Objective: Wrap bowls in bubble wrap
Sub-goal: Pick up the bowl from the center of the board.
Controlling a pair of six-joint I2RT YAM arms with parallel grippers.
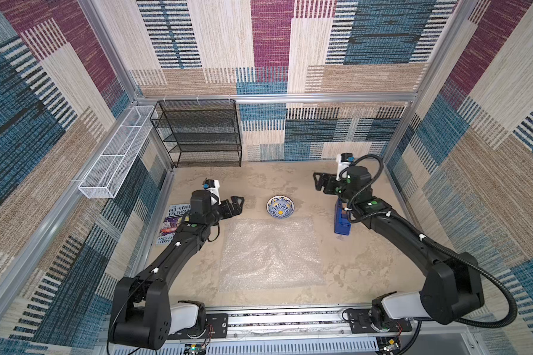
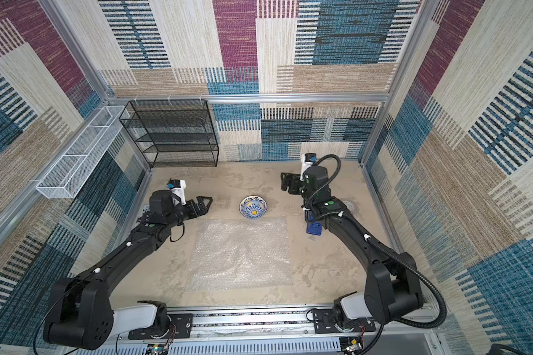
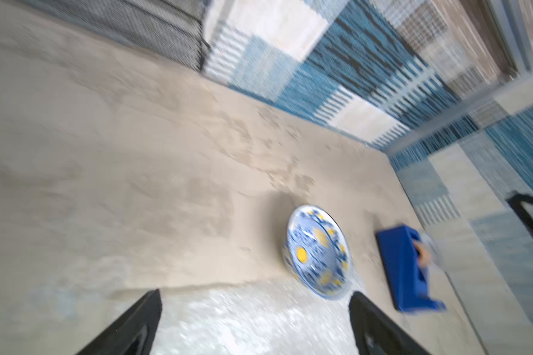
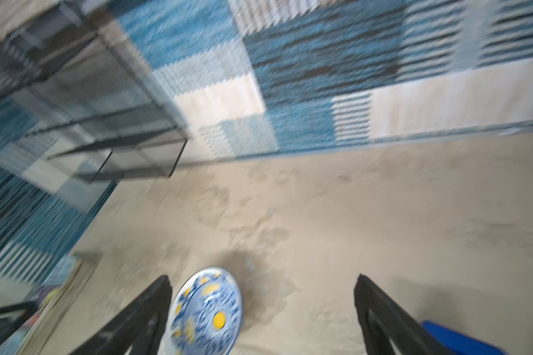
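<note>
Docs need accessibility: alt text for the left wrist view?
A blue-and-white bowl with a yellow centre sits on the tan table by the edge of the bubble wrap, beyond the open, empty left end effector. A blue tape dispenser stands beside it. Slightly blurred.

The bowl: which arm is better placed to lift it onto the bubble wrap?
Probably left. The left gripper is open, level with the bowl and pointing at it; the right gripper, also open, sits farther back.

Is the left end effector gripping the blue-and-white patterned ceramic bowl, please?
No, the left end effector sits open with a clear gap to the bowl.
</note>
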